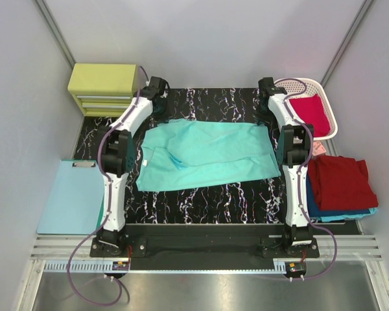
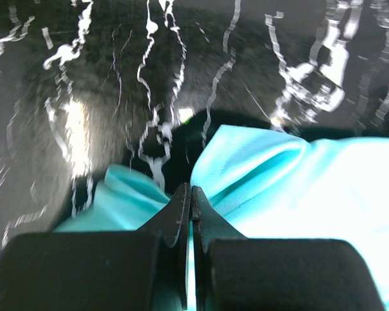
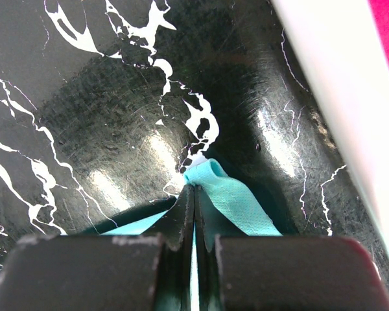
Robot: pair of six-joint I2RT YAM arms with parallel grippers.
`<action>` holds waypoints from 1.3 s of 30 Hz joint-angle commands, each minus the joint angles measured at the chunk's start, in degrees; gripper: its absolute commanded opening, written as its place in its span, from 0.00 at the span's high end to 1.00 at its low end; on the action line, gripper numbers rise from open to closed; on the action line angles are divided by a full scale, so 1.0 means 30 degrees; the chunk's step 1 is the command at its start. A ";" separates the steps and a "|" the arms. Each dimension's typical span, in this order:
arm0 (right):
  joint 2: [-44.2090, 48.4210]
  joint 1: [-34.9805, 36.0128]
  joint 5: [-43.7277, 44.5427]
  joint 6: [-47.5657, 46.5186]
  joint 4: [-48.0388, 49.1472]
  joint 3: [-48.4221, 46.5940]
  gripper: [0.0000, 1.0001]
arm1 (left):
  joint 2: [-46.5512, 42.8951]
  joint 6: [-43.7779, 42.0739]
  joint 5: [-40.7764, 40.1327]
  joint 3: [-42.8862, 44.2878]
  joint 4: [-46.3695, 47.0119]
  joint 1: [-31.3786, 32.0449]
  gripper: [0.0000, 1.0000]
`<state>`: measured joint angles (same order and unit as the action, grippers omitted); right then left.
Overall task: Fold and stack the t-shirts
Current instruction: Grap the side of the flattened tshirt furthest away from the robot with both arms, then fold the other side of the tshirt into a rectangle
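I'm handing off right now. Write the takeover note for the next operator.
Left gripper: jaws shut on the far left corner of the mint-teal t-shirt.
Right gripper: jaws shut on its far right corner.
That shirt lies on the mat, partly folded.
Dark red t-shirt lies on the blue t-shirt at the right.
Crimson t-shirt is in the basket.
To do: fold and stack mint-teal, then crimson.

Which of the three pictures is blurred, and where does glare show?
Left wrist view: the table is smeared by motion blur, and the teal shirt looks washed out. Right wrist view: sharp, with soft glare patches on the table. Top view: sharp, evenly lit.
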<state>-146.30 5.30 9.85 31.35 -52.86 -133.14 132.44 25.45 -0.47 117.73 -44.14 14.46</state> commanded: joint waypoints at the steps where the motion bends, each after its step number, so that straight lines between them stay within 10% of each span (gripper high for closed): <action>1: 0.0837 0.0020 0.0234 0.0066 -0.0485 -0.0180 1.00 | -0.3305 -0.0076 -0.0926 -0.0805 0.0211 0.0395 1.00; 21: 0.4467 0.0020 0.1112 -0.0021 -0.0691 0.0288 1.00 | -0.8551 -0.0514 -0.3622 -0.4236 0.0621 0.0893 1.00; 39: 0.8423 0.0020 0.1727 -0.0285 0.0949 0.4972 1.00 | -0.4860 -0.0926 -0.2012 0.0309 -0.0140 0.0951 1.00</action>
<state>-125.60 5.30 12.67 31.27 -52.62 -122.67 115.77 23.33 -8.34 118.85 -45.01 17.15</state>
